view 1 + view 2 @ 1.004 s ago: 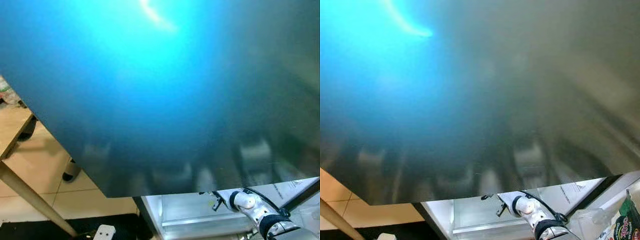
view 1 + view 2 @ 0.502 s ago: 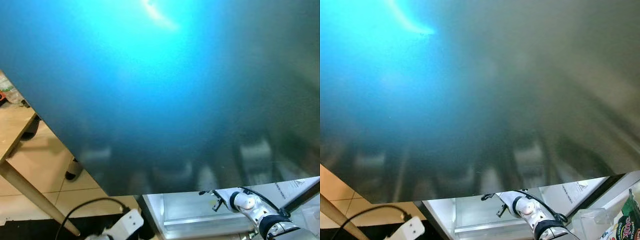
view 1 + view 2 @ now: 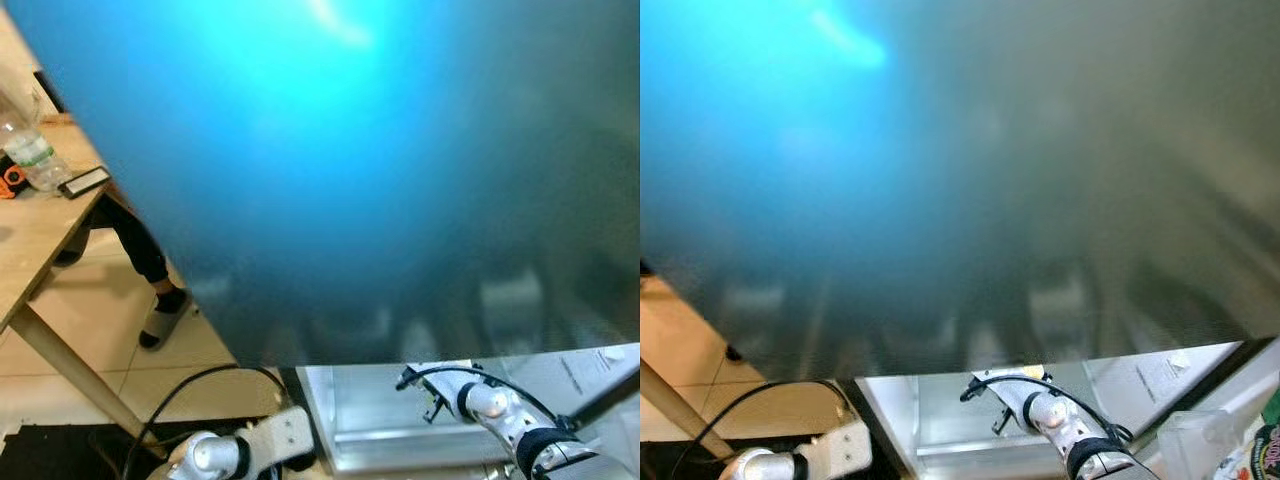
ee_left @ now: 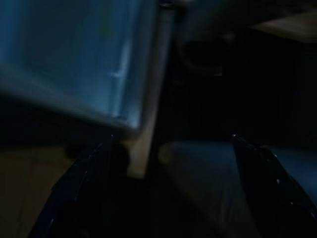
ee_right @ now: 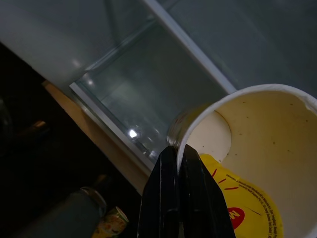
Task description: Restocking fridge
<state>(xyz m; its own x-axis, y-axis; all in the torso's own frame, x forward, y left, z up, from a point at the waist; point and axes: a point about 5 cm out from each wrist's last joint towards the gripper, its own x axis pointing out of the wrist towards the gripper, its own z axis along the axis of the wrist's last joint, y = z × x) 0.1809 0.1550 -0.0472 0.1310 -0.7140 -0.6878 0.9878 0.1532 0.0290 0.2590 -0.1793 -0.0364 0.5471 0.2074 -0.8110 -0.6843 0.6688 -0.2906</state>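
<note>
A broad blue-grey glossy fridge door [image 3: 380, 170] looms close before the head camera, with the lit white fridge interior [image 3: 380, 420] below it. The right gripper [image 5: 181, 196] reaches into the fridge, its two black fingers pinched together on the rim of an open white-and-yellow paper cup [image 5: 257, 163] (the cup hangs over a clear glass shelf [image 5: 143, 99]). The left gripper [image 4: 163, 163] sits low in shadow near the door's bottom corner, fingers spread apart and holding nothing. On the left stand a light wooden table [image 3: 40, 250] with a clear plastic bottle [image 3: 28, 155], and a person's dark-trousered leg [image 3: 145, 260].
</note>
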